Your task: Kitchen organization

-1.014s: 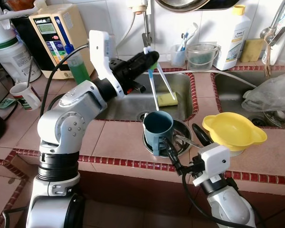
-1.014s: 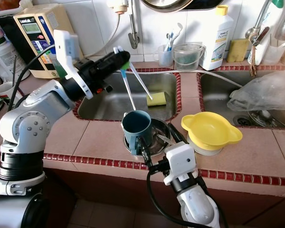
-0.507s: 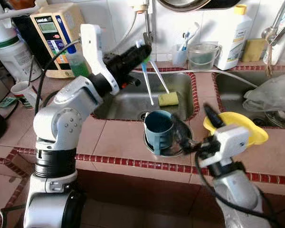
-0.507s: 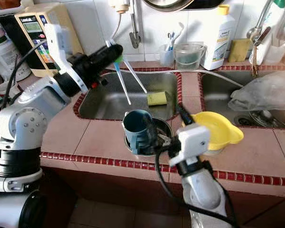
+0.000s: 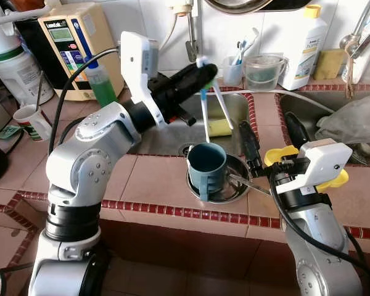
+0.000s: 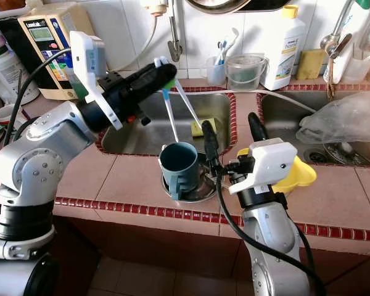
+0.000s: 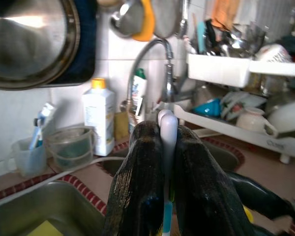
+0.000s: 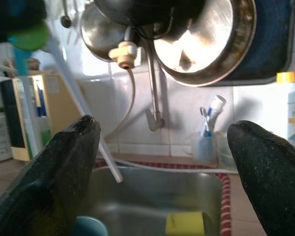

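Left gripper [image 5: 203, 69] is clamped on two toothbrushes [image 5: 205, 105] hanging heads-up over the sink [image 5: 172, 132], handles pointing down at the blue mug [image 5: 206, 165]. Since a second ago the right gripper [image 5: 268, 132] has lifted beside the mug, fingers spread wide and empty. Mug sits in a steel bowl [image 5: 231, 188] with a yellow bowl [image 5: 283, 154] behind the right wrist

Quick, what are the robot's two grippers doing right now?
Left gripper: shut on the toothbrushes, above the blue cup.
Right gripper: open, holding nothing, beside the yellow bowl.
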Robot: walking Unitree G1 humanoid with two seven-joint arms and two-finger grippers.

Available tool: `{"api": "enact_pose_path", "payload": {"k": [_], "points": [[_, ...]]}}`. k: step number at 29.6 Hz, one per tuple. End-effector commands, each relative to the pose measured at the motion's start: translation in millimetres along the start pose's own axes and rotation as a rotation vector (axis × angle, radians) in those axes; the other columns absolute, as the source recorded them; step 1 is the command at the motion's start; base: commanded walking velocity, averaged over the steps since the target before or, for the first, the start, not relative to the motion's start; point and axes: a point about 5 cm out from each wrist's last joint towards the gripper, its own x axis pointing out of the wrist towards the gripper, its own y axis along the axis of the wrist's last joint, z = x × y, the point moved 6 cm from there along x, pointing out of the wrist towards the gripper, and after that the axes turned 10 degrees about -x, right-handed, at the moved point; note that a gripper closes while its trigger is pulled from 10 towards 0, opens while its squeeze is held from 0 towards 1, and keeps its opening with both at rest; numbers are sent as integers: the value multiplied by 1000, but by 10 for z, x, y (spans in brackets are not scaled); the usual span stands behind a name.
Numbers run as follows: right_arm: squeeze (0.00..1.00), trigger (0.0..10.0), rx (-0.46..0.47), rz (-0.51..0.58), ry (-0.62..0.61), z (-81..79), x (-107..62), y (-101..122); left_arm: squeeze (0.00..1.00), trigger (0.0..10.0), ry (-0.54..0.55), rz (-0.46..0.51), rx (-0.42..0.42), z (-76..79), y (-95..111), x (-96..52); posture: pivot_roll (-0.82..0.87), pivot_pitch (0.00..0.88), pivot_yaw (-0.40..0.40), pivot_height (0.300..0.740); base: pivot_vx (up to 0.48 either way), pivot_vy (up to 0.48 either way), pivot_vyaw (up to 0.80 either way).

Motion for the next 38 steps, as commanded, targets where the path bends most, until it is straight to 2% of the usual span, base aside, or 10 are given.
{"api": "enact_pose_path", "payload": {"k": [1, 8, 18, 22, 24, 28, 34, 38], "points": [[0, 10000, 9, -7, 5, -4, 35, 1, 0, 10000, -23, -4, 16, 73, 22, -20, -174, 14, 131, 740, 0, 0, 0], [0, 10000, 13, -32, 15, -10, 59, -37, 0, 10000, -79, -9, 26, 257, 12, 1, -169, 13, 124, 740, 0, 0, 0], [0, 10000, 8, -73, 88, -115, 88, -102, 0, 10000, -116, -10, 28, 381, 2, 39, -159, 17, 113, 740, 0, 0, 0], [0, 10000, -20, -59, 149, -208, 101, -82, 0, 10000, -104, -9, 42, 353, -14, 72, -157, 19, 111, 740, 0, 0, 0], [0, 10000, -16, -46, 164, -231, 103, -56, 0, 10000, -86, -23, 65, 308, -45, 78, -157, 21, 109, 740, 0, 0, 0], [0, 10000, 2, -33, 210, -280, 74, -33, 0, 10000, -35, -24, 57, 161, -66, 70, -160, 25, 111, 740, 0, 0, 0], [0, 10000, 6, -40, 219, -276, 34, -55, 0, 10000, -33, -23, 76, 144, -39, 60, -162, 29, 112, 740, 0, 0, 0], [0, 10000, 2, -44, 208, -253, 34, -64, 0, 10000, -74, -16, 85, 232, -15, 64, -163, 28, 114, 740, 0, 0, 0]]}}
